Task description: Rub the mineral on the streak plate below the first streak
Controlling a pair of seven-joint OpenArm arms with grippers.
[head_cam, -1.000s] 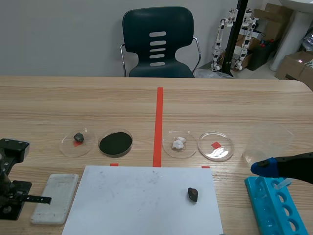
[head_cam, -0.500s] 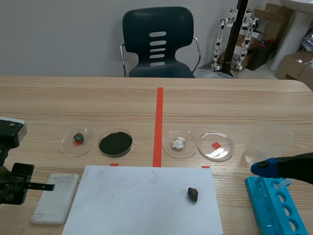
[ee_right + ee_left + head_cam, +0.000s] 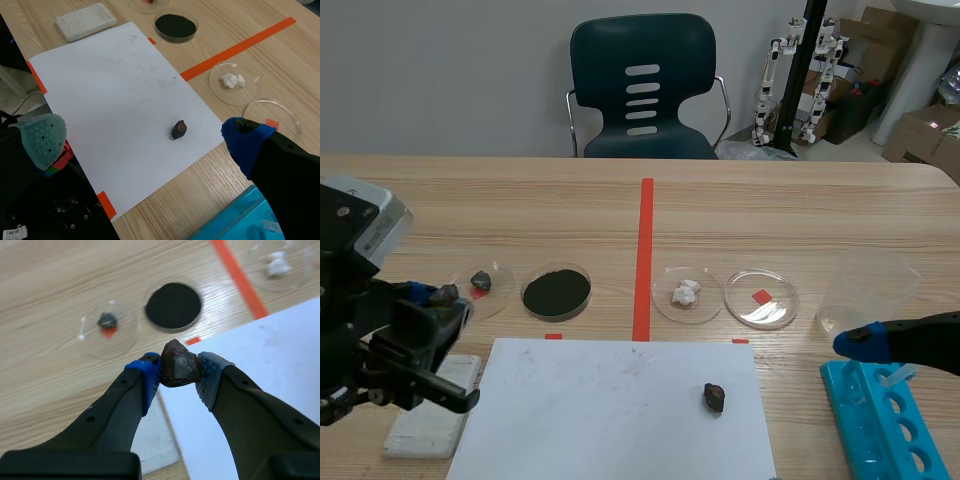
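Holding the reddish-brown mineral squeezed between its two dotted pads, the left gripper is closed firmly on it and hangs in the air at the table's left side. Seen from its own wrist, the white streak plate lies on the wood right under the fingers, with the stone lifted clear of it. In the scene view the plate shows only partly behind the black arm, which leans forward with its wrist angled down.

So the pick-up looks finished, while the rubbing itself is not yet under way. I cannot make out a first streak on the plate from any view, so the spot beneath it has to be judged once the stone comes down. What is left, I would say, is to lower the mineral to the plate and drag it across.

Just beyond the gripper sits a petri dish with a small dark stone, then a dish of black powder. The white paper sheet spreads beside the plate and carries a loose dark rock. Past the orange tape line come a dish of white lumps, an empty dish and a clear beaker.

At the far right the right gripper hangs well above the table by the blue tube rack, fingers spread wide, holding nothing.
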